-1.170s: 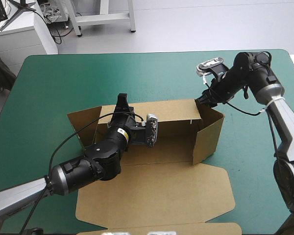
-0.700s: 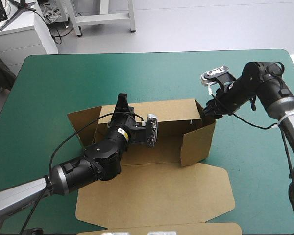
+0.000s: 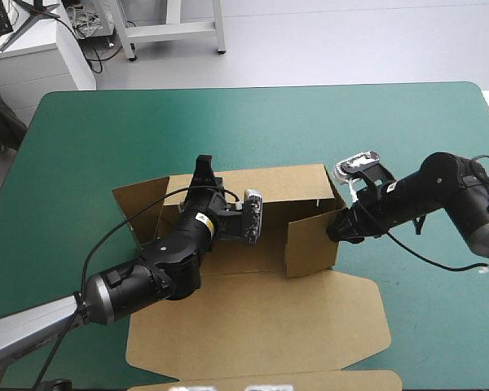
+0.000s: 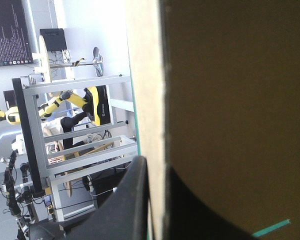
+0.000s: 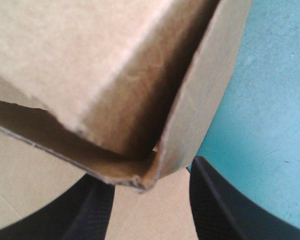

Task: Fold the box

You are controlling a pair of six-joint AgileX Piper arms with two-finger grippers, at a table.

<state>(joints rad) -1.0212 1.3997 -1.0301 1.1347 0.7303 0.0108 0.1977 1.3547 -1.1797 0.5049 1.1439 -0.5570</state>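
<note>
The right gripper has come nearer, swinging the right wall of the box further inward

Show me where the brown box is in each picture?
High view: the box sits in the middle, lid flat toward the near edge.
Left wrist view: its wall fills the view, edge pinched by the left gripper.
Right wrist view: its corner pokes between the right gripper's open fingers.
Shared landmark: the teal-green table cover.

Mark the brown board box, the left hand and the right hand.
Brown board box (image 3: 253, 326): high view, flat lid panel.
Left hand (image 3: 202, 166): high view, black fingertips at the far wall.
Right hand (image 3: 333, 231): high view, black fingertips at the side wall.
</note>
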